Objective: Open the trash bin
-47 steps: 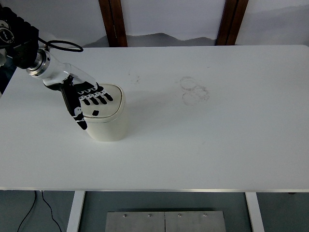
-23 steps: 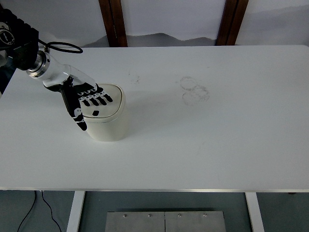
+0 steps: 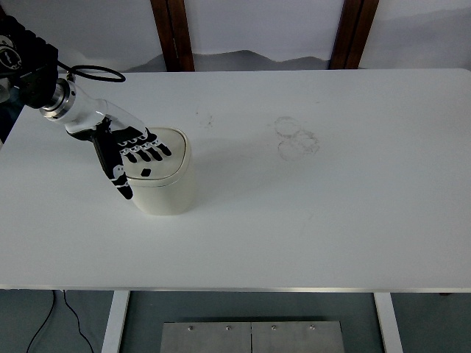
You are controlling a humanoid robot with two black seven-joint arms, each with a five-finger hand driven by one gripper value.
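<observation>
A small cream trash bin (image 3: 168,187) stands upright on the left half of the white table (image 3: 309,206). Its lid (image 3: 171,163) lies flat and closed, with a small dark mark near its front. My left hand (image 3: 136,151) comes in from the upper left and lies palm-down over the lid's left part. The fingers (image 3: 154,152) are stretched out flat across the lid, and the thumb (image 3: 121,180) hangs down along the bin's left side. It grasps nothing. The right arm is out of view.
Faint ring-shaped scuff marks (image 3: 296,137) sit right of the table's centre. A black cable (image 3: 96,71) loops off my left forearm near the table's far edge. Two dark wooden posts (image 3: 173,33) stand behind the table.
The left hand has stayed almost still over the lid. The bin and its lid have not moved.
</observation>
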